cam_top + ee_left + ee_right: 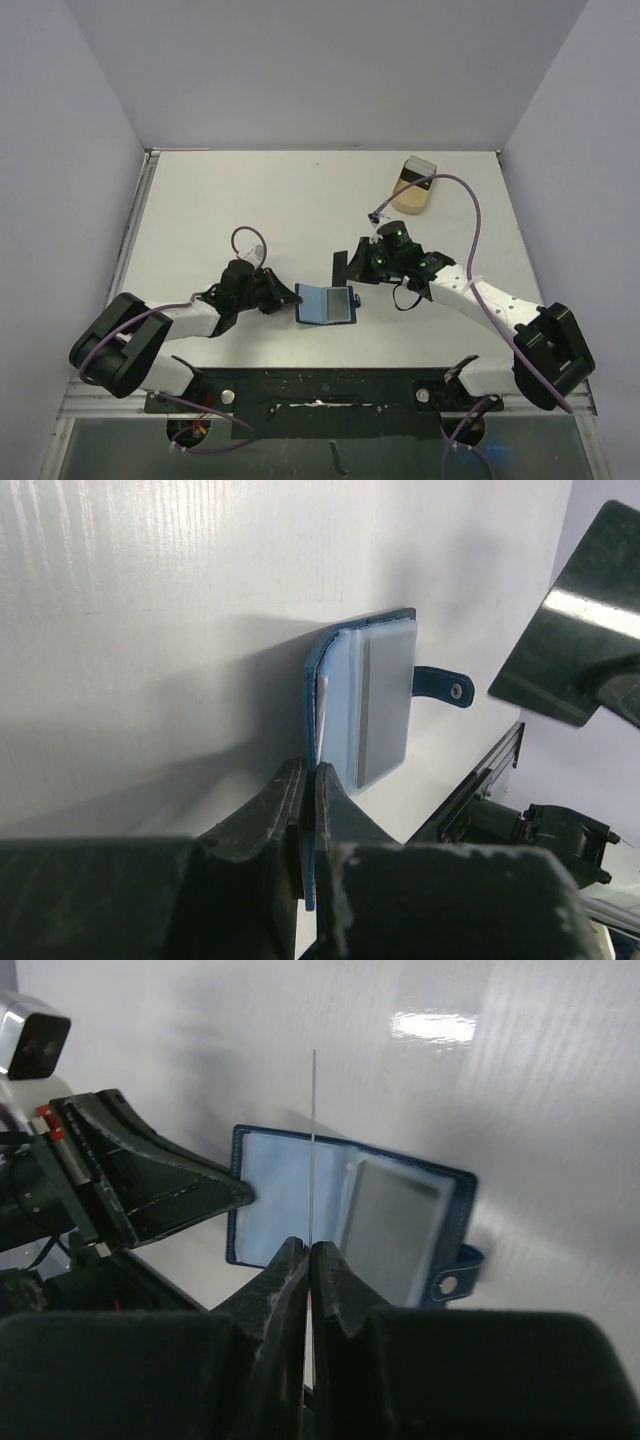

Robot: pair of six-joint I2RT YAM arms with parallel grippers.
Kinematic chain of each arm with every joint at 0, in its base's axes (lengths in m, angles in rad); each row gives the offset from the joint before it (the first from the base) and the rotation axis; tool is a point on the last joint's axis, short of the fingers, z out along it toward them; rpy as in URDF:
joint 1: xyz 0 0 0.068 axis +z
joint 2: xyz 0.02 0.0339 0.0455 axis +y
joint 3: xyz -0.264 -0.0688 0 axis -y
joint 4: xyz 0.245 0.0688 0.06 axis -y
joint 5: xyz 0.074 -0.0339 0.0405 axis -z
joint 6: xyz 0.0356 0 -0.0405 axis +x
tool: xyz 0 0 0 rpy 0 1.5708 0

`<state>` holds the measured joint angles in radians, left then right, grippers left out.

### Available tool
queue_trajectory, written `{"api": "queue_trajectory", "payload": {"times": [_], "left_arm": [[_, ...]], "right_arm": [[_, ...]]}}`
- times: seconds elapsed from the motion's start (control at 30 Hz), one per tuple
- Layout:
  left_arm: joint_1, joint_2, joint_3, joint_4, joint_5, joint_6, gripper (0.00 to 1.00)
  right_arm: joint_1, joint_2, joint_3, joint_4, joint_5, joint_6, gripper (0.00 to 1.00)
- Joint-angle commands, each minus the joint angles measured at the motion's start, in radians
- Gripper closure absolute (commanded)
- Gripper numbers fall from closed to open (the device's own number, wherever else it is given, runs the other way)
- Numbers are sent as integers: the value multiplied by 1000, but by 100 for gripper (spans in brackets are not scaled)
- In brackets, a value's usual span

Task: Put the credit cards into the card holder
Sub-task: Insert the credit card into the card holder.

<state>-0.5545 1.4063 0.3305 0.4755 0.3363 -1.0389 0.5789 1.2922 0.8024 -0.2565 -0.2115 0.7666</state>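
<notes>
One grey card looked seated, a black one poised.
My left claw pinched shut on the holder; my right claw clamped a black card above it, not yet slotted.

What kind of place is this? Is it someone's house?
Probably a robot test bench in a lab, not a home. A left arm and a right arm are fixed at a white table boxed in by plain walls, with purple cables looping off them.
</notes>
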Motion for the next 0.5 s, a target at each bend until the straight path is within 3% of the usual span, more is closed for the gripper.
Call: {"api": "queue_trajectory", "payload": {"times": [0.0,0.27,0.47], "left_arm": [[5,10,-8,86,-23,-26,100],[4,13,-6,44,-20,7,81],[4,-7,-3,-5,-43,33,76]], "right_arm": [[63,48,-21,195,-73,102,100],[109,156,-64,267,-94,143,100],[109,186,-103,266,-97,132,100]]}}
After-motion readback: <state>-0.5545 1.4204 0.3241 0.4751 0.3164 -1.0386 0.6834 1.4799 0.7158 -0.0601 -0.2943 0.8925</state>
